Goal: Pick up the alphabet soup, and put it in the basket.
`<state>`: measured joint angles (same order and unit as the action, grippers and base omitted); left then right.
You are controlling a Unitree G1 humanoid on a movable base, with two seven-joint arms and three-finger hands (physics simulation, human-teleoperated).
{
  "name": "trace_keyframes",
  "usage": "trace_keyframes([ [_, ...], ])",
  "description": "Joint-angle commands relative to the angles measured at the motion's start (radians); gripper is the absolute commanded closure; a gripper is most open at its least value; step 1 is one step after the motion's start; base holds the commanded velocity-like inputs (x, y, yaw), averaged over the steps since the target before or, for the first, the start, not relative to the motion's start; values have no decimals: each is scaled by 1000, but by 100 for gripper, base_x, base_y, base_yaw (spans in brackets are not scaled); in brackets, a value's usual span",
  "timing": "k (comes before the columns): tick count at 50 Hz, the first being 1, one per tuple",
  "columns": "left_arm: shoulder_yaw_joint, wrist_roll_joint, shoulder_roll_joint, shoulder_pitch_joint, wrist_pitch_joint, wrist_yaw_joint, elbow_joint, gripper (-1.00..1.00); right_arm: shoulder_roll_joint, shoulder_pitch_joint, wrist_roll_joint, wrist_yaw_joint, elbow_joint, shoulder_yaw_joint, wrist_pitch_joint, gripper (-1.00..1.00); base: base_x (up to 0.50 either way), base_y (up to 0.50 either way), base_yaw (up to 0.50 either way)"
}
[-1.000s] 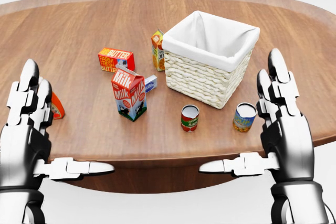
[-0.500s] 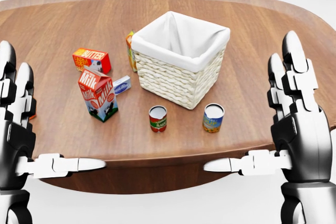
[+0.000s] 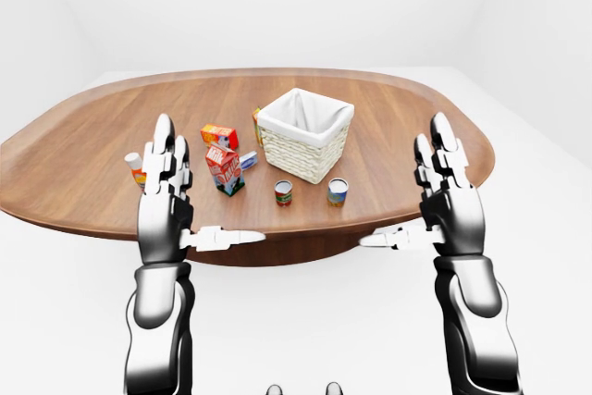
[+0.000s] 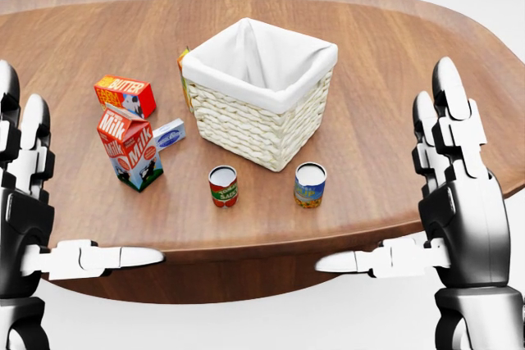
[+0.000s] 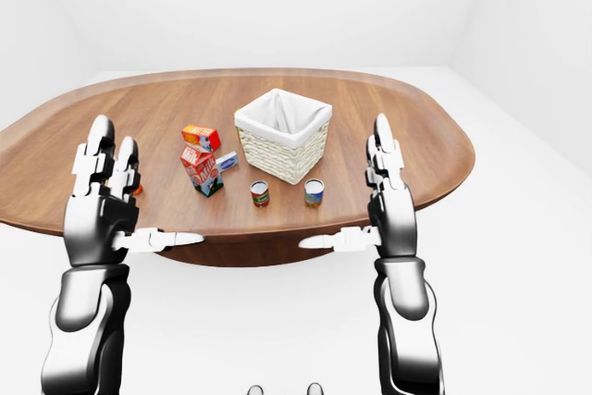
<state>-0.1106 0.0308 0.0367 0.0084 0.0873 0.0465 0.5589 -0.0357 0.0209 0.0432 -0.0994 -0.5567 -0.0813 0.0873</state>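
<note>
Since a second ago our whole head view has slid: everything on the table [image 4: 394, 63] now sits further left, which is the camera moving, not the things. We hold both hands raised short of the table's near edge, well apart from every item; our left hand [image 4: 29, 219] and our right hand [image 4: 459, 211] are both released, fingers straight up and thumbs pointing inward, grasping nothing. We see two cans upright below the basket [image 4: 261, 96] in the head view; the red-labelled one stands left of a blue and yellow can [image 4: 310, 184], which we take for the alphabet soup. Left of these stand a milk carton [image 4: 130, 147], a butter box [image 4: 125, 95] and a small pale box [image 4: 169, 134].
</note>
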Motion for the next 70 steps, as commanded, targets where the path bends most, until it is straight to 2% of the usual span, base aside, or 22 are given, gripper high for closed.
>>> trace_keyframes([
  [1,2,0,2,-3,0,0,12,-100,2,4,11,-4,3,8,0,-100,0,0,0],
  [57,19,18,-4,5,0,2,20,-100,7,16,22,-5,7,19,0,-100,17,0,0],
  [70,7,15,-1,2,0,2,20,-100,8,16,20,-4,4,21,0,-100,19,-17,0],
])
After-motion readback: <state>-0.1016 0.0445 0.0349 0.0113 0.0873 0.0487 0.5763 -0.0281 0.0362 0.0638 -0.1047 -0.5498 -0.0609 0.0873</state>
